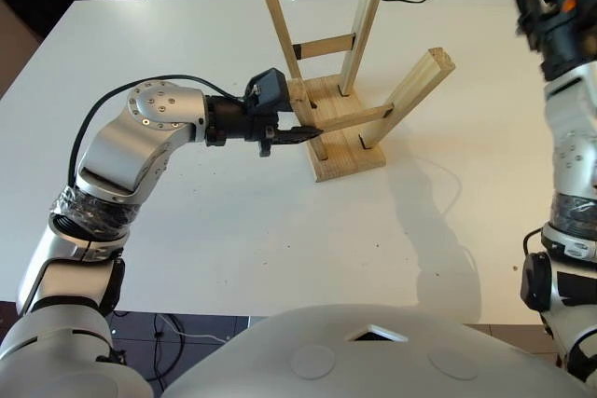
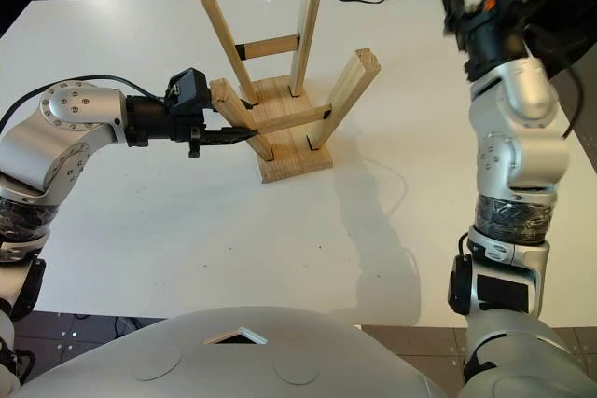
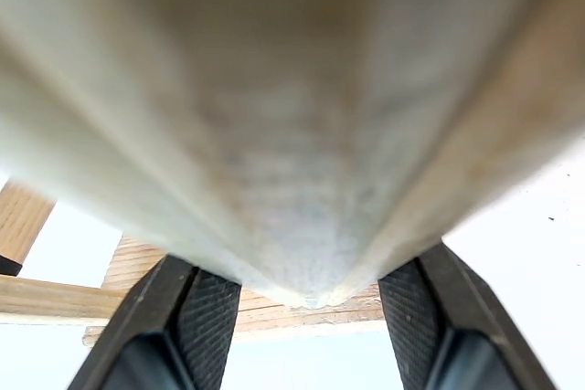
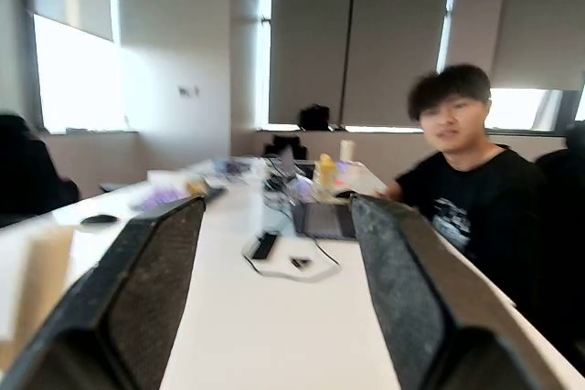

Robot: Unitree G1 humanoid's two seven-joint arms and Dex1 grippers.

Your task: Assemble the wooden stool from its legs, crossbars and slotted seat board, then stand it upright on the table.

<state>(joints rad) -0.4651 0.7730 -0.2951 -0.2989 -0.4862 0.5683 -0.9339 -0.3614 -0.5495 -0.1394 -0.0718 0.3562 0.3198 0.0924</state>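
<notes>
Evidently has the stool [image 1: 345, 128] upside down toward the far edge of the counter [image 1: 233, 230], about midway along it. Rests on the slotted seat board [image 1: 350, 163] with the legs pointing up, probably to leave the joints reachable from above. Shows a crossbar [image 1: 359, 118] bridging the two nearer legs, and the near-right leg [image 1: 415, 90] leaning outward, so likely not fully seated. Has the left tool [image 1: 306, 130] clenched around the near-left leg [image 1: 300, 100] about midway up, one finger [image 3: 174, 326] on each side, apparently to steady or press that leg into its slot. Holds the right tool [image 4: 279, 216] raised high over the right side of the counter, released and empty, well apart from the stool, presumably out of the way. Not yet turned upright.
</notes>
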